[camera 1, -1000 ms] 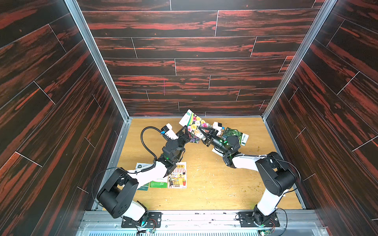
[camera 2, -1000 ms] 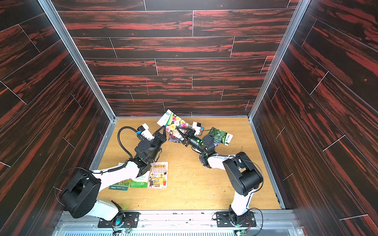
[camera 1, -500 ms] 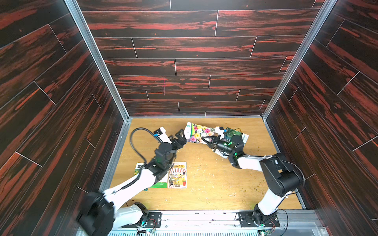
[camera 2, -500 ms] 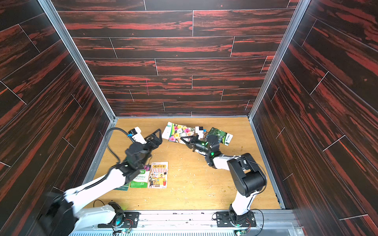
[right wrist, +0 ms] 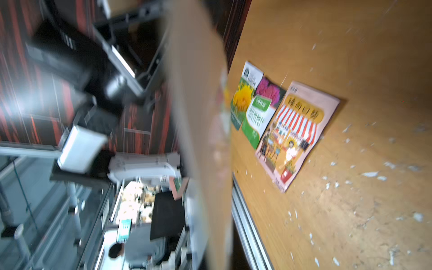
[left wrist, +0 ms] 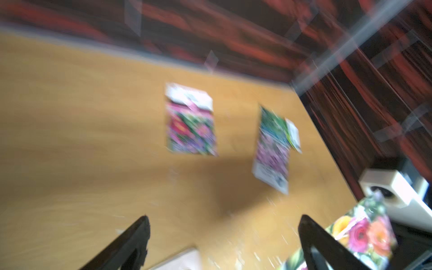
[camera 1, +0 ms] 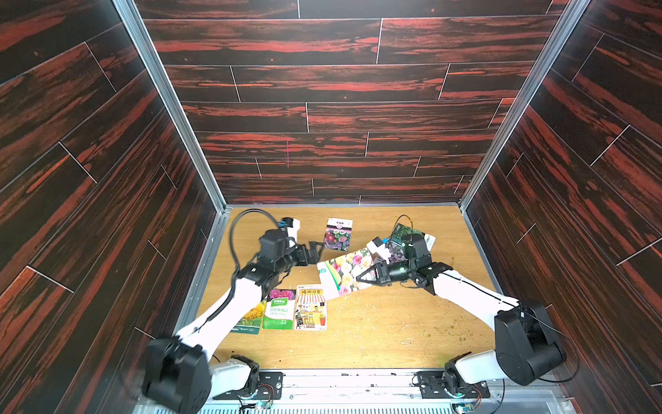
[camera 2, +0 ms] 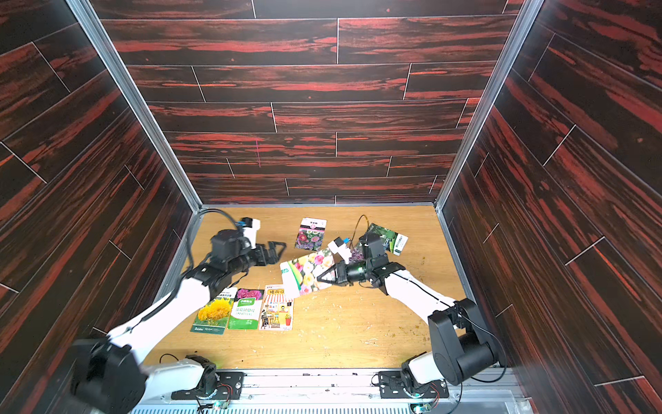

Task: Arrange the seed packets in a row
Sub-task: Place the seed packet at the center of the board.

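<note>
Both top views are bright and evenly lit, seemingly from overhead, with soft shadows on the counter (camera 1: 376, 333) and motion smear on the left arm (camera 1: 222, 312) at 7 o'clock. The left wrist view is blurred. In the right wrist view a seed packet (right wrist: 198, 117) close to the lens is an out-of-focus tan band through the centre.

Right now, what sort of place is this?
Probably a robot test booth: dark panelled walls enclose a wooden table, two robot arms are mounted at its edge, seed packets lie on it.

seven seed packets (camera 2: 276, 310) and two robot arms (camera 2: 412, 290).
</note>
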Robot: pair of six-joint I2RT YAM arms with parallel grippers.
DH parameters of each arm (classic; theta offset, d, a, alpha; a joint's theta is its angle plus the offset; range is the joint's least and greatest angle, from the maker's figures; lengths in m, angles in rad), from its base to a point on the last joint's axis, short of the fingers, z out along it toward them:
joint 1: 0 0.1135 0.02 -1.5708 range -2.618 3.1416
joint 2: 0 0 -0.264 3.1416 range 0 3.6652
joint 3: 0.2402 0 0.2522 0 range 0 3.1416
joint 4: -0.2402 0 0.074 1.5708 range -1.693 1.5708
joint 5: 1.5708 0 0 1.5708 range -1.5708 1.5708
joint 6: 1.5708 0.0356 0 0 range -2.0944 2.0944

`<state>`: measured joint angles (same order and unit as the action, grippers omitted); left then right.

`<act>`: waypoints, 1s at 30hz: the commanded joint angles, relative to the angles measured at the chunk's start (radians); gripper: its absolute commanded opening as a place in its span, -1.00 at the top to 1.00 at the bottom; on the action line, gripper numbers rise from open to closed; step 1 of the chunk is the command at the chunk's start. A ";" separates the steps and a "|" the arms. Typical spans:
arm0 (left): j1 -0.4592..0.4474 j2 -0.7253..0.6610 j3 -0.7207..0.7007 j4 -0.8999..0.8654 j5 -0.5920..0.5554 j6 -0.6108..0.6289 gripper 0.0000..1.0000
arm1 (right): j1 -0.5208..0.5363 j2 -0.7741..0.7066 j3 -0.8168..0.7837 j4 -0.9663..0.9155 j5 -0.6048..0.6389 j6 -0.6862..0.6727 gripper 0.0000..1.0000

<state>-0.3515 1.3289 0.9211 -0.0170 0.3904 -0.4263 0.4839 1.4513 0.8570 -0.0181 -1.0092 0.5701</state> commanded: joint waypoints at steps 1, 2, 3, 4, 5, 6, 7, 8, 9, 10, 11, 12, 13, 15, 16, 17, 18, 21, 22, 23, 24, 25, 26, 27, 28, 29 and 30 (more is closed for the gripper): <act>0.002 0.074 0.124 -0.045 0.443 0.045 -1.00 | 0.045 -0.012 0.015 -0.146 -0.040 -0.142 1.00; 0.002 0.100 0.146 -0.054 0.504 0.043 -1.00 | 0.047 -0.012 0.016 -0.148 -0.045 -0.148 1.00; 0.002 0.123 0.171 -0.087 0.556 0.052 -1.00 | 0.047 -0.012 0.016 -0.148 -0.046 -0.153 1.00; 0.002 0.142 0.198 -0.139 0.596 0.082 -1.00 | 0.047 -0.012 0.019 -0.154 -0.045 -0.160 1.00; 0.002 0.148 0.215 -0.178 0.623 0.105 -1.00 | 0.045 -0.012 0.022 -0.162 -0.038 -0.168 1.00; 0.002 0.149 0.219 -0.195 0.659 0.117 -1.00 | 0.045 -0.010 0.029 -0.176 -0.026 -0.180 1.00; 0.001 0.145 0.219 -0.197 0.686 0.119 -1.00 | 0.045 -0.008 0.033 -0.185 -0.022 -0.187 1.00; 0.001 0.138 0.220 -0.212 0.709 0.131 -1.00 | 0.044 -0.005 0.041 -0.191 -0.018 -0.190 1.00; -0.001 0.131 0.226 -0.242 0.728 0.157 -0.99 | 0.041 -0.001 0.046 -0.191 -0.021 -0.192 1.00; -0.005 0.128 0.235 -0.290 0.730 0.193 -0.96 | 0.038 0.001 0.051 -0.191 -0.030 -0.193 1.00; -0.012 0.127 0.252 -0.369 0.700 0.246 -0.94 | 0.034 0.001 0.058 -0.192 -0.037 -0.193 1.00; -0.020 0.131 0.273 -0.453 0.656 0.294 -0.93 | 0.031 0.000 0.064 -0.192 -0.045 -0.193 1.00; -0.024 0.135 0.292 -0.523 0.643 0.337 -0.93 | 0.027 -0.002 0.071 -0.193 -0.052 -0.194 1.00; -0.044 0.138 0.305 -0.603 0.600 0.364 -0.93 | 0.022 -0.004 0.078 -0.192 -0.072 -0.191 1.00; -0.053 0.137 0.303 -0.606 0.585 0.370 -0.93 | 0.022 -0.006 0.079 -0.192 -0.076 -0.190 1.00; -0.066 0.136 0.299 -0.606 0.565 0.376 -0.93 | 0.022 -0.006 0.079 -0.190 -0.083 -0.188 1.00; -0.074 0.137 0.296 -0.603 0.544 0.379 -0.92 | 0.022 -0.006 0.080 -0.189 -0.087 -0.187 1.00; -0.091 0.159 0.303 -0.620 0.521 0.383 -0.79 | 0.021 -0.012 0.083 -0.186 -0.100 -0.184 1.00; -0.096 0.170 0.312 -0.638 0.512 0.389 -0.72 | 0.019 -0.017 0.084 -0.186 -0.098 -0.183 1.00; -0.100 0.182 0.327 -0.668 0.510 0.409 -0.61 | 0.018 -0.020 0.085 -0.185 -0.100 -0.184 1.00; -0.104 0.190 0.337 -0.679 0.510 0.417 -0.47 | 0.014 -0.021 0.085 -0.183 -0.100 -0.182 1.00; -0.104 0.193 0.342 -0.680 0.523 0.419 -0.34 | 0.011 -0.020 0.083 -0.181 -0.100 -0.181 1.00; -0.104 0.193 0.348 -0.677 0.543 0.421 -0.19 | 0.008 -0.016 0.083 -0.181 -0.100 -0.179 1.00; -0.104 0.188 0.353 -0.671 0.557 0.421 -0.05 | 0.005 -0.013 0.083 -0.180 -0.097 -0.178 1.00; -0.104 0.181 0.354 -0.663 0.568 0.421 0.06 | 0.001 -0.010 0.083 -0.178 -0.097 -0.176 1.00; -0.104 0.172 0.354 -0.649 0.575 0.417 0.13 | -0.003 -0.007 0.083 -0.178 -0.093 -0.174 1.00; -0.104 0.165 0.351 -0.634 0.572 0.408 0.24 | -0.007 -0.006 0.084 -0.178 -0.087 -0.171 1.00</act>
<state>-0.4458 1.5234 1.2469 -0.6289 0.9192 -0.0299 0.4896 1.4509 0.9230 -0.2050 -1.0988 0.4034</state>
